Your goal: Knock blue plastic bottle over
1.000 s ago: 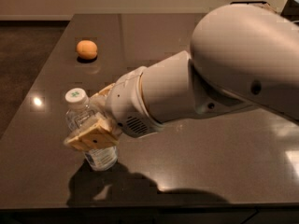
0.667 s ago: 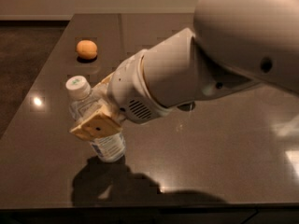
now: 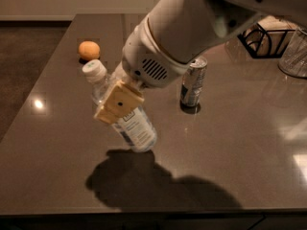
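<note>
The blue plastic bottle is clear with a white cap and a blue-and-white label. It leans steeply, cap up and to the left, base low over the dark table at centre left. My gripper is around the bottle's middle, with one tan finger lying across its front. The other finger is hidden behind the bottle. The white arm comes down from the upper right.
A silver-blue drink can stands upright just right of the arm. An orange lies at the back left. A black wire rack and a clear container stand at the back right. The table's front edge is near.
The bottle has gone from nearly upright to a steep lean, cap to the left. The arm has risen and swung right, so the can now shows.
</note>
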`<move>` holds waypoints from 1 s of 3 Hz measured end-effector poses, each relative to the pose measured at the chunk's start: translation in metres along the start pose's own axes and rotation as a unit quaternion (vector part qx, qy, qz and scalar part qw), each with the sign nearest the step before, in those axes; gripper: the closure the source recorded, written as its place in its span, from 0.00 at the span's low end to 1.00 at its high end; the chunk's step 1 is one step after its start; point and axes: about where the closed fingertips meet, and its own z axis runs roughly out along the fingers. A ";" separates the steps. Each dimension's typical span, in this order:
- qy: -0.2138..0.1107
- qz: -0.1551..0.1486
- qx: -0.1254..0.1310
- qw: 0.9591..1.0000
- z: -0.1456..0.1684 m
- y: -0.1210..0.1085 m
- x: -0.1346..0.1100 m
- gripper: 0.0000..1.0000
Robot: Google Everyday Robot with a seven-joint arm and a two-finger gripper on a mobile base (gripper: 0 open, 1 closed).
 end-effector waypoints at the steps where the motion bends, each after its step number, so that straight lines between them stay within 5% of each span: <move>1: 0.079 -0.006 -0.014 0.997 0.010 -0.020 0.023 1.00; 3: 0.195 -0.030 -0.036 0.980 0.039 -0.040 0.052 0.59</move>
